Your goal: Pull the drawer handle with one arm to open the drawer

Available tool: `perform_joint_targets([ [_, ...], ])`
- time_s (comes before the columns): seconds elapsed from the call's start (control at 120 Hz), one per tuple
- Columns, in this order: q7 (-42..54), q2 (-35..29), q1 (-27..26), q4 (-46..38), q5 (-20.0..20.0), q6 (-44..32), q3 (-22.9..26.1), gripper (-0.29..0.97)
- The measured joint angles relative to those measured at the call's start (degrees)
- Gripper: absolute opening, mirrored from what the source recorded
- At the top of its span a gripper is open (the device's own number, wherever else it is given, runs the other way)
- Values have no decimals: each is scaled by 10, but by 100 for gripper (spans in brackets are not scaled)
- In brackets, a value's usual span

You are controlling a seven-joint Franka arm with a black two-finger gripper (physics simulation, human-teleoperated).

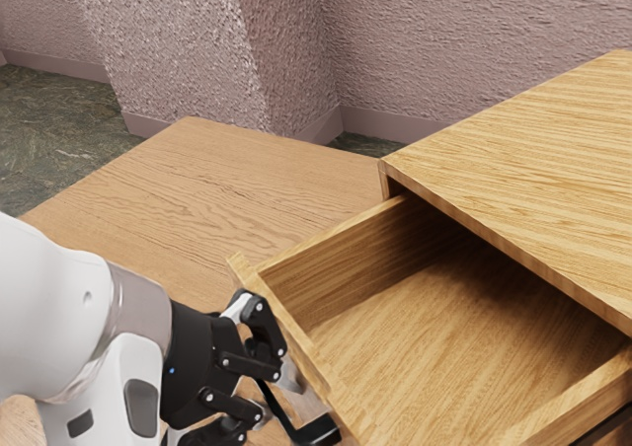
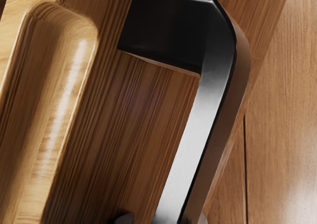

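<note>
The wooden drawer stands pulled far out of the cabinet, its inside bare. Its dark metal handle sticks out from the drawer front at the exterior view's bottom edge. My black gripper is pressed up against that front, at the handle, shut on it. In the wrist view the handle runs as a bent dark bar right under my hand, across the drawer front.
A low wooden table top spreads behind my arm toward the exterior view's left. Rough pink walls and a pillar stand at the back, with dark floor at the far left.
</note>
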State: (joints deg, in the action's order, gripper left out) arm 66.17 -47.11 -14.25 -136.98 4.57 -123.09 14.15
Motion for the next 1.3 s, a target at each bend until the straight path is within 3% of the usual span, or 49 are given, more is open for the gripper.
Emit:
perform_joint_targets([
  [0.483,-6,-45,-20,-26,7,16,0,-1],
  [0.967,-7,-80,-27,-46,-1,27,-6,-13],
  [1.058,-8,-80,-28,-46,-2,28,-10,-21],
  [1.158,-8,-82,-28,-46,-3,33,-13,-15],
  [1.3,-7,-85,-30,-49,-6,37,-21,-17],
])
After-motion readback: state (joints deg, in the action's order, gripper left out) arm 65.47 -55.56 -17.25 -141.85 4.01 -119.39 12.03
